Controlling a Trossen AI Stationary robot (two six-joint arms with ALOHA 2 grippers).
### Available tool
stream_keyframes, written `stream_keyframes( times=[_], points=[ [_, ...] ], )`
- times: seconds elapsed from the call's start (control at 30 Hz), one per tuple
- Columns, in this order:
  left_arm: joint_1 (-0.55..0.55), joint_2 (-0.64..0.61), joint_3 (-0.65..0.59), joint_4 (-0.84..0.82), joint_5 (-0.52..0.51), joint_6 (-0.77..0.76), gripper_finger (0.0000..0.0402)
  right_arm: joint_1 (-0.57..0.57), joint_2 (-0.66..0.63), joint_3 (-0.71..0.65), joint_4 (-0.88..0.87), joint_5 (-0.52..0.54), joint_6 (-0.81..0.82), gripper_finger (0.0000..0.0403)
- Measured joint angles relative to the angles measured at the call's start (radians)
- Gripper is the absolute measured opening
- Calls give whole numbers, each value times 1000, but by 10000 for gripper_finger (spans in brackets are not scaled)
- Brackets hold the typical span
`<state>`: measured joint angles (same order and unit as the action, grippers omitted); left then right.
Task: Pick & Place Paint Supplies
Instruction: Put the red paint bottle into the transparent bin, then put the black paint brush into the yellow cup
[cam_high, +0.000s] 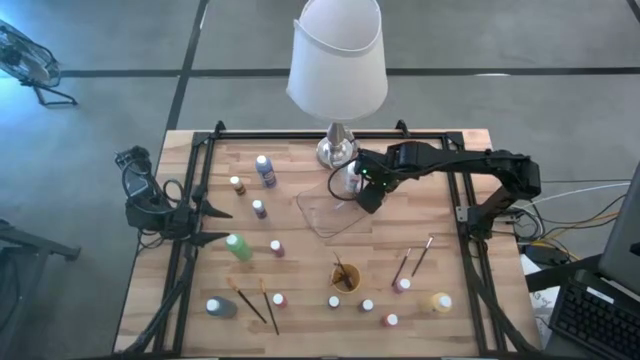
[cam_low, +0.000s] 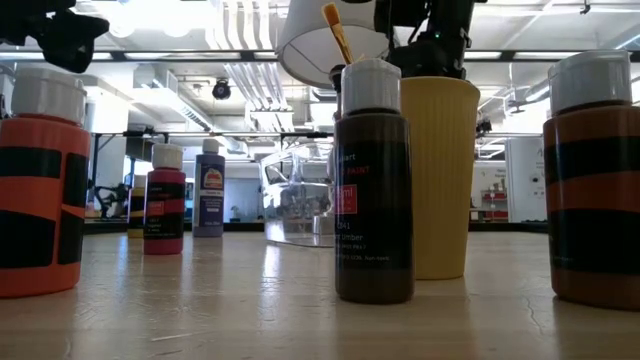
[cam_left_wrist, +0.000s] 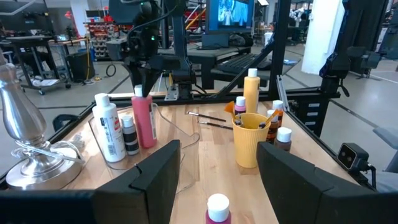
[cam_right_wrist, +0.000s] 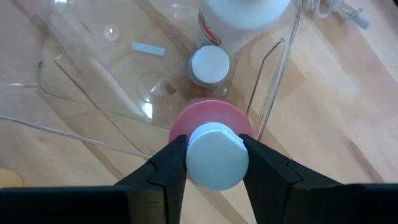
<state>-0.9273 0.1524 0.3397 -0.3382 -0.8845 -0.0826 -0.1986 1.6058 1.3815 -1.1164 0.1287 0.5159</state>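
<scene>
A tall white-shaded lamp (cam_high: 337, 60) stands at twelve o'clock on the wooden table (cam_high: 300, 310), its silver base (cam_high: 336, 150) just beside the clear plastic tray (cam_high: 322, 215) near the centre. The right arm reaches in from three o'clock, and its right gripper (cam_right_wrist: 214, 158) is clamped on the white cap of a pink paint bottle (cam_right_wrist: 208, 121), which stands upright inside the tray's corner — just beside a small dark bottle (cam_right_wrist: 208, 65) and a large white bottle (cam_right_wrist: 239, 15) already in the tray. The left wrist view shows the same trio in a row, pink bottle nearest the tray's middle, with the right arm's fingers on its cap.

The left arm waits at nine o'clock by the table's edge, its left gripper (cam_high: 215, 225) spread wide and holding nothing.

The rest of the paint supplies lie scattered. A blue bottle (cam_high: 265, 168) and two small bottles (cam_high: 237, 185) (cam_high: 259, 208) stand toward eleven o'clock of the tray; a green bottle (cam_high: 239, 247) lies near the left gripper at eight o'clock. A small pale yellow cup (cam_high: 345, 277) with brushes in it sits at six o'clock — around it several white-capped bottles, among them a yellow bottle (cam_high: 438, 302) at five o'clock and a grey bottle (cam_high: 221, 307) at seven. Two dark-handled brushes (cam_high: 255, 303) lie near seven o'clock, two more brushes (cam_high: 412, 260) at four o'clock.
</scene>
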Motion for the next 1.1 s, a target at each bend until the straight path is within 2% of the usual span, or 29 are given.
stream_keyframes(
  times=[0.27, 0.53, 0.7, 0.93, 1.1],
  points=[
    [0, 0, 0, 0, 0, 0, 218, -1, -5, -1, -1, 0, 0, 136],
    [0, 0, 0, 0, 0, 0, 218, -3, -8, -1, -2, 2, 1, 201],
    [0, 0, 0, 0, 0, 0, 218, -6, -15, -1, -2, 5, -2, 224],
    [0, 0, 0, 0, 0, 0, 218, -5, -55, -1, -3, 50, 4, 232],
    [0, 0, 0, 0, 0, 0, 218, -4, -98, 4, -5, 55, 18, 220]
  ],
)
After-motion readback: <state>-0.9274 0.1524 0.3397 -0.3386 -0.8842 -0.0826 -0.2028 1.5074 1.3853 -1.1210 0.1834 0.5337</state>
